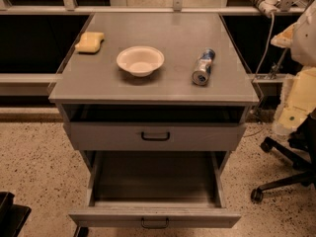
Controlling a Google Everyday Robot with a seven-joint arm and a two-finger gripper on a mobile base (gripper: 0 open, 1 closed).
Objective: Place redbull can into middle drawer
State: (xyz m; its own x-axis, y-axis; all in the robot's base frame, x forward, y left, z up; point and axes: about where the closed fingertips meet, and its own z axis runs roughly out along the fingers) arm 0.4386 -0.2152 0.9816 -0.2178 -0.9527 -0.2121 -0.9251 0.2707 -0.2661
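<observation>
Closest up, the middle drawer (154,191) sat pulled right out. Tool was in shot, open and empty; the pale arm (298,95) showed off the bench's (163,31) right edge. The redbull can (203,67) lay on its side near that edge, with the white bowl (140,60) mid-bench.

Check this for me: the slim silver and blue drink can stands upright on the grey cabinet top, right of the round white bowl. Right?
No: the camera view shows the slim silver and blue drink can lying on its side, not upright, on the grey cabinet top, right of the round white bowl. The gripper is in view.
</observation>
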